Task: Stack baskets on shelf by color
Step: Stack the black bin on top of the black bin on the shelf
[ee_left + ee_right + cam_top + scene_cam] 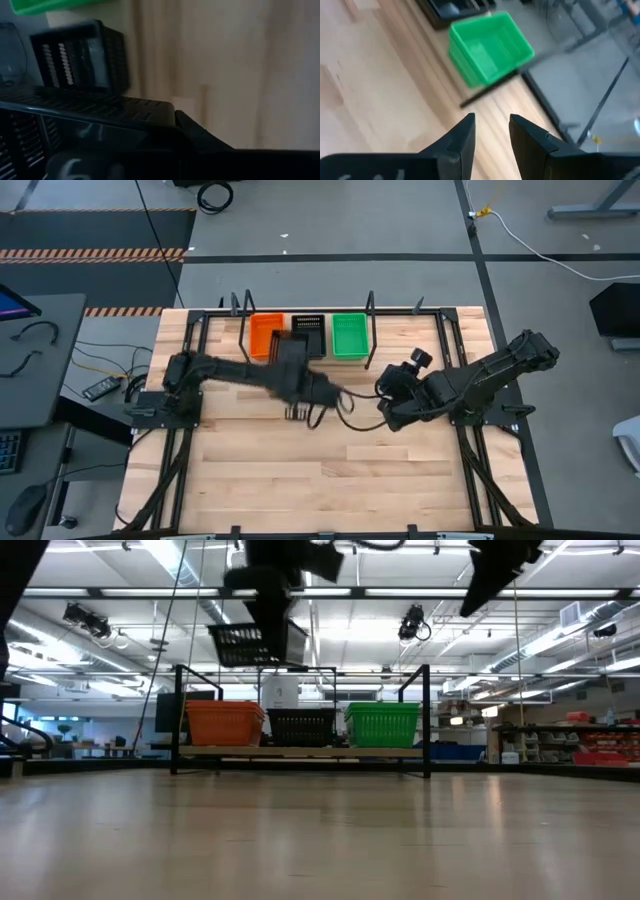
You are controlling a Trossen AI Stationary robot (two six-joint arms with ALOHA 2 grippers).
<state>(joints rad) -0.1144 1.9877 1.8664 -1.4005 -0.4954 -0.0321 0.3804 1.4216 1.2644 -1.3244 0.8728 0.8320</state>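
Note:
The shelf (300,752) stands at the table's far edge with an orange stack (265,335), a black stack (308,332) and a green stack (349,335) abreast on its board. My left gripper (300,395) is near the table's middle, in front of the black stack, shut on one more black basket (258,643), which hangs higher than the stacks. My right gripper (492,125) is open and holds nothing. It hovers over the table right of the left gripper, pointing toward the green stack (487,47). My left gripper holds the black basket at the rim of one wall (115,107), with a dark finger (200,137) lying along that rim's corner. The basket is lifted clear of table and shelf and hangs under the gripper, slightly tilted. Whether one finger is inside cannot be told.
Thin black upright posts (428,720) frame the shelf at its ends. The bare wooden tabletop (330,470) stretches toward the near edge. Both arm bases sit at the table's left and right sides. A cable loops between the two grippers (345,408).

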